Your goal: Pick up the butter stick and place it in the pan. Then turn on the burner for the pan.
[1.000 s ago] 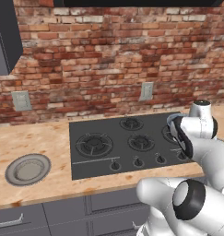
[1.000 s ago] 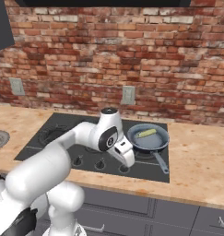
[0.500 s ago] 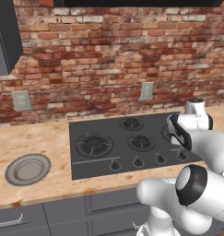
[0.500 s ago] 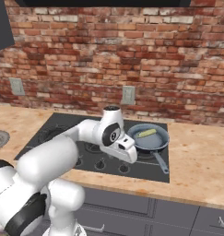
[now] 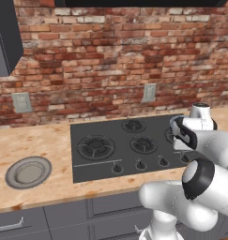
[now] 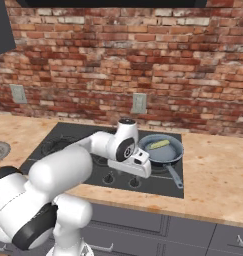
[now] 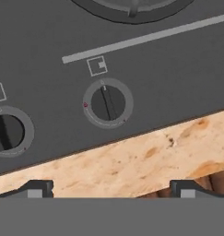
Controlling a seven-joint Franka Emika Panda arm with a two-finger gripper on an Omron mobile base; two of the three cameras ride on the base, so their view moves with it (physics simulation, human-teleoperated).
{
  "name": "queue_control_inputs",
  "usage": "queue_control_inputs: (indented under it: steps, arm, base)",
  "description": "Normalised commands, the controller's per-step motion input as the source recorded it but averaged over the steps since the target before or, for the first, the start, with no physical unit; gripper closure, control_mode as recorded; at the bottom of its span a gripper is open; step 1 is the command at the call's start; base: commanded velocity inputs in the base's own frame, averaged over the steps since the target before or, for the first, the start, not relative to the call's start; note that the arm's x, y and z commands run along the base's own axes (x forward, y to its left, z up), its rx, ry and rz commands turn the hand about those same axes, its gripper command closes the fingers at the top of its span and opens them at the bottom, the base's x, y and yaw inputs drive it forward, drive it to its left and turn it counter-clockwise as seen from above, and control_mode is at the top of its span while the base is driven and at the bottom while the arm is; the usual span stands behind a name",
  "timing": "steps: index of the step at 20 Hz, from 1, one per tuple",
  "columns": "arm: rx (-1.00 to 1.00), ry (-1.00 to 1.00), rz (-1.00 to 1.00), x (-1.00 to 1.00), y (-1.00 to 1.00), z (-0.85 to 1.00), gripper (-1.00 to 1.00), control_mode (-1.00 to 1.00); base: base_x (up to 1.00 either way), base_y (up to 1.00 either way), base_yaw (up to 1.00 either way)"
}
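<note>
Wooden counter edge (image 7: 145, 161) lies nearest the hand, just ahead of the gripper (image 7: 109, 186), whose two dark fingertips stand wide apart and hold nothing. Past that strip starts the black cooktop (image 7: 178, 69), and on it a round burner knob (image 7: 107, 103) sits almost straight ahead between the tips, its grip bar close to upright in the hand view. A second knob (image 7: 9, 131) lies off to one side of it. Judging by the task, the first half looks done and turning a knob remains; which knob serves the pan's burner cannot be told.

Farther back, in the right base view, the pan (image 6: 161, 149) rests on the cooktop's far right burner, beyond the hand, its thin handle pointing toward the counter front. Inside it lies the butter stick (image 6: 158, 145), a slim pale yellow bar set slantwise. Red brick wall (image 6: 193, 65) closes the scene behind.
</note>
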Motion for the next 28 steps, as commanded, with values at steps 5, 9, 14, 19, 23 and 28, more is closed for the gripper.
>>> queue_control_inputs:
  steps: [5,9,14,19,23,28]
  arm:
    - [0.03,0.03,0.17,0.19,0.00,-0.20,-1.00,-1.00]
    - [0.00,0.02,0.12,0.04,-0.06,-0.25,-1.00,-1.00]
    - [0.00,0.06,0.00,0.01,-0.13,-0.15,-1.00,-1.00]
    - [0.03,0.06,0.00,0.22,-0.10,-0.09,-1.00,-1.00]
    - [0.04,0.03,0.01,0.38,-0.03,-0.12,-1.00,-1.00]
    - [0.04,0.02,0.06,0.35,0.00,-0.18,-1.00,-1.00]
  base:
    - [0.00,0.00,0.00]
    - [0.00,0.00,0.00]
    - [0.00,0.00,0.00]
    - [0.00,0.00,0.00]
    - [0.00,0.00,0.00]
    - [0.00,0.00,0.00]
